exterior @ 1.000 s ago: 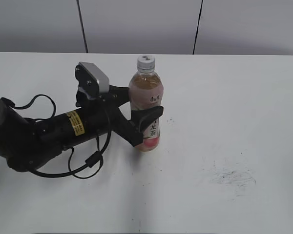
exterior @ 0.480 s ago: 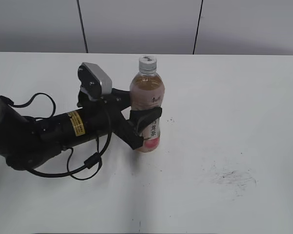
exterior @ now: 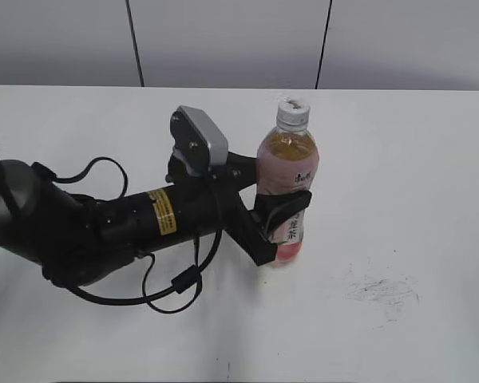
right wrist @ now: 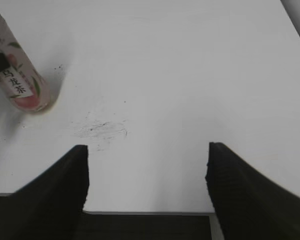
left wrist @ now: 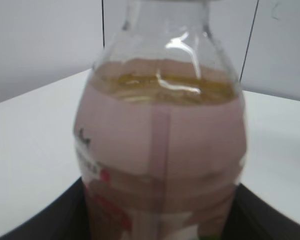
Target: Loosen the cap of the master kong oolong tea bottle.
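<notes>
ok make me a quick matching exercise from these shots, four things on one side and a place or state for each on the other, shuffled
Things:
1. cap
2. bottle
3. left gripper
4. right gripper

Places or states:
A. open above bare table, holding nothing
B. shut around the labelled body
C. standing upright, amber tea inside
D. white, on top of the neck

Pairs: 1-D, 2-C, 3-B, 4-A
</notes>
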Controlling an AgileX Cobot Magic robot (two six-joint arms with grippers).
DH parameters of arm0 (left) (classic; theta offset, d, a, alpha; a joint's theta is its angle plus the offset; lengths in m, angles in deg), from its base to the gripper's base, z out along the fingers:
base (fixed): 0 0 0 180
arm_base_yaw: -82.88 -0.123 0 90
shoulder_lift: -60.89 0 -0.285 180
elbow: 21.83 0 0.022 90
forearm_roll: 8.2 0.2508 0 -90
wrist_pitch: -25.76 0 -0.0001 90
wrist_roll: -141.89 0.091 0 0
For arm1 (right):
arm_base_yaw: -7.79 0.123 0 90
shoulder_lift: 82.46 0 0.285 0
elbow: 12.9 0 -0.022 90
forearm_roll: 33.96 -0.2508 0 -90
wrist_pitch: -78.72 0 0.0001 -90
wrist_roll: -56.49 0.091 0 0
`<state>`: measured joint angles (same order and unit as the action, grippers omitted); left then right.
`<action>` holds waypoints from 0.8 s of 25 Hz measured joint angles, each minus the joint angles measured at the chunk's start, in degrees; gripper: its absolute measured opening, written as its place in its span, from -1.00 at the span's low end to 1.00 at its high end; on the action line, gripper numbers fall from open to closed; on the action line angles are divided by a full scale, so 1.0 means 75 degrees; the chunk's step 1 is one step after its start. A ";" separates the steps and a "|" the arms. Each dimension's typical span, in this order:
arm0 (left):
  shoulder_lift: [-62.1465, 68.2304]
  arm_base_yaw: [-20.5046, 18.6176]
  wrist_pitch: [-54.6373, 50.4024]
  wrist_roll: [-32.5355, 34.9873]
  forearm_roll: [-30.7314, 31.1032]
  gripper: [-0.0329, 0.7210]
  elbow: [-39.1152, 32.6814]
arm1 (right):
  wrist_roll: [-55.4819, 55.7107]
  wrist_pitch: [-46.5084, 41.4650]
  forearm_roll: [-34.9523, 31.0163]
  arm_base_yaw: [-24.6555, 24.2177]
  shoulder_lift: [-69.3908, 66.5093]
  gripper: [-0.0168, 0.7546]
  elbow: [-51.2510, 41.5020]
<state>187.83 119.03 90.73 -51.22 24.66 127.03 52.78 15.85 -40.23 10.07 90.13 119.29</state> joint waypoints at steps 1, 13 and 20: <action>0.0064 0.0052 0.0000 -0.0008 0.0008 0.14 0.0000 | -0.0033 0.0000 -0.0088 0.0000 0.0000 0.48 0.0000; 0.0245 0.0121 0.0111 -0.0015 0.0066 0.14 0.0016 | -0.1958 0.0521 -0.1807 0.0000 -0.3820 0.42 0.0980; 0.0245 0.0121 0.0127 -0.0023 0.0095 0.14 0.0016 | -0.2228 0.0207 -0.3004 0.0060 -0.7905 0.26 0.2968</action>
<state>189.67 119.94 91.68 -51.39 25.37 127.15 36.07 17.40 -62.76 10.51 30.85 141.55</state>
